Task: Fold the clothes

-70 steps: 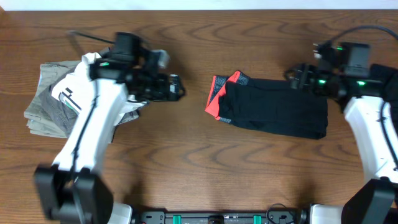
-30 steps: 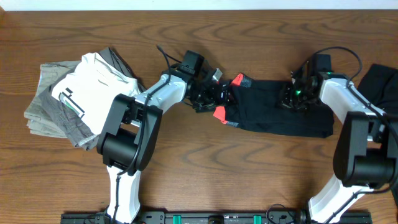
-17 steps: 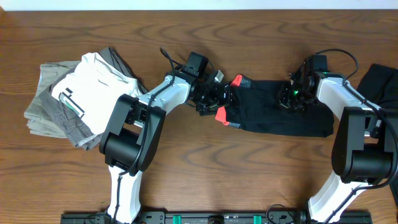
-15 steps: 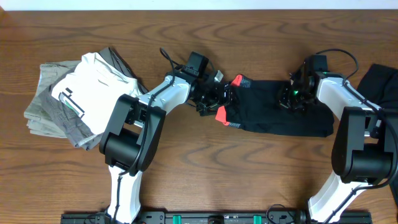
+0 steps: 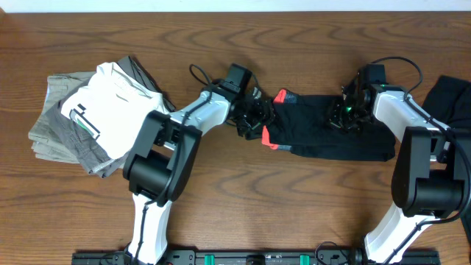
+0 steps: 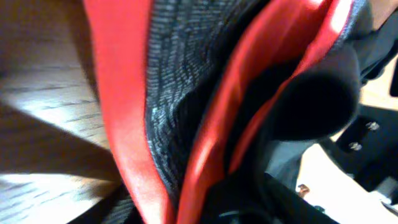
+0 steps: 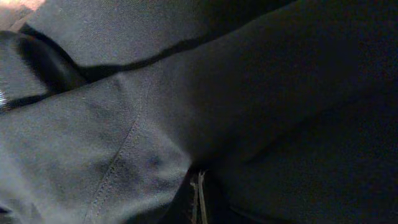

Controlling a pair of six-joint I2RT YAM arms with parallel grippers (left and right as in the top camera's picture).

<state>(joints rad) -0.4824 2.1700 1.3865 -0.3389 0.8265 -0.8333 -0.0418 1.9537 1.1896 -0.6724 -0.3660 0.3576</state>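
**Holding black shorts point(image 5: 331, 136) with the right gripper**

Lying on the brown wooden table point(image 5: 221, 206), a bit right of the middle. Stretched out long from left to right. Trimmed in bright red at the left end, with grey knit cloth right beside the red in the left wrist view.

Reached at that red end by the left gripper point(image 5: 259, 119). Still closing on the cloth, with the red edge bunched up and lifted a little off the wood.

Gripped near the top right part by the right gripper point(image 5: 346, 116). Closed down on the black cloth, with a fold pulled into the pinch in the right wrist view. Filling that whole view with dark cloth and one line of stitching.

Sitting well apart, over on the far left: a pile of folded clothes point(image 5: 55, 129), grey at the bottom with a white top point(image 5: 110, 92) lying above. Printed with a small dark mark point(image 5: 81, 118) on the white, too small to read.

Peeking in at the right edge of the table, just past the right arm: another dark cloth point(image 5: 456, 96).
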